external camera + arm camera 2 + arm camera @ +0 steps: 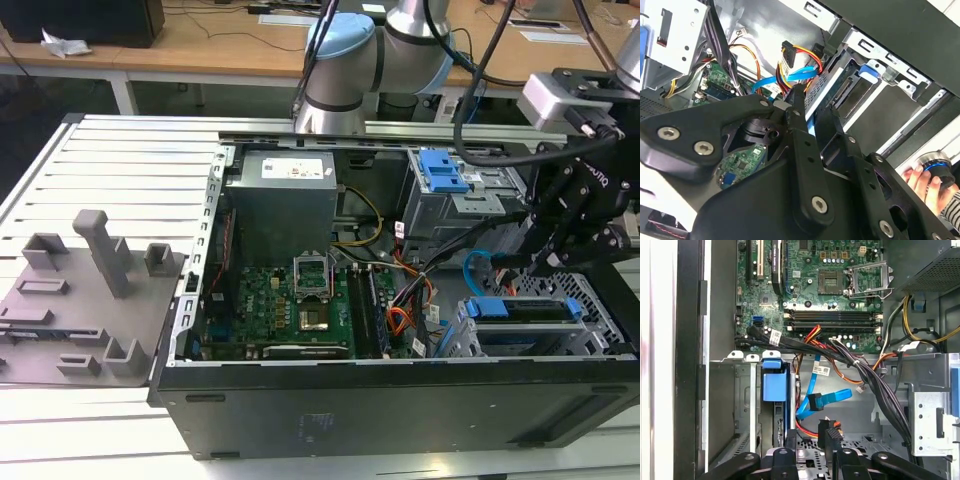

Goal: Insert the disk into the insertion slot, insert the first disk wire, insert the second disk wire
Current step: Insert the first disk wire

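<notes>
Disk [774, 386], blue-caddied, sits in the insertion slot [745, 390] at the edge of the computer case [690, 390]; gripper [811, 430] hovers beside, fingers [791, 445] parted, empty; second disk wire [826, 399] hangs free. Wire stage apparently in hand; its plug needs precise grasping.

1. The disk [525, 308] sits in the insertion slot [600, 315].
2. The motherboard [290, 310] lies to the exterior view's left of the insertion slot.
3. The second disk wire [840, 396] loops between them, seemingly just beside the insertion slot.
4. A taller cage [450, 205] stands behind the insertion slot.
</notes>
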### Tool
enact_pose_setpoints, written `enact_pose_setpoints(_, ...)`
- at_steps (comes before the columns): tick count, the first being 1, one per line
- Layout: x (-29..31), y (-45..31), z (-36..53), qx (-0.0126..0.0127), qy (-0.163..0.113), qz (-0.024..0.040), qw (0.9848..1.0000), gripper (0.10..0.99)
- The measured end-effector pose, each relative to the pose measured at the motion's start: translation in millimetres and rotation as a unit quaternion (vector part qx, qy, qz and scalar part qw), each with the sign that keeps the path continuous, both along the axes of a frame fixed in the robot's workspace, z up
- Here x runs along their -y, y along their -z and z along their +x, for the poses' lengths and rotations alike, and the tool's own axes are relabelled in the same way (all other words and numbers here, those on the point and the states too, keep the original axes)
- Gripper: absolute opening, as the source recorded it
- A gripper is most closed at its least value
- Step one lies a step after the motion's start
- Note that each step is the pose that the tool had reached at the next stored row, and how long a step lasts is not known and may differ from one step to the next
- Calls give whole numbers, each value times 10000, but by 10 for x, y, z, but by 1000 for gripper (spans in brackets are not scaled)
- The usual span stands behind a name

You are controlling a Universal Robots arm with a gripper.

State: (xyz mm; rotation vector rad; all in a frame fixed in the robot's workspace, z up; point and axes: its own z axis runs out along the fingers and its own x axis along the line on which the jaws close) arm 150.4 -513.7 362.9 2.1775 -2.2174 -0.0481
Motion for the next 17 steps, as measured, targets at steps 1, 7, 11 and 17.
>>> enact_pose_setpoints(1,-1,4,0,0,0,0,10000,361)
enact_pose_setpoints(7,-86,7,-31,1,0,0,10000,361)
enact_pose_setpoints(11,-148,45,-67,1,0,-60,10000,361)
enact_pose_setpoints(17,-177,117,-67,1,1,-102,9999,361)
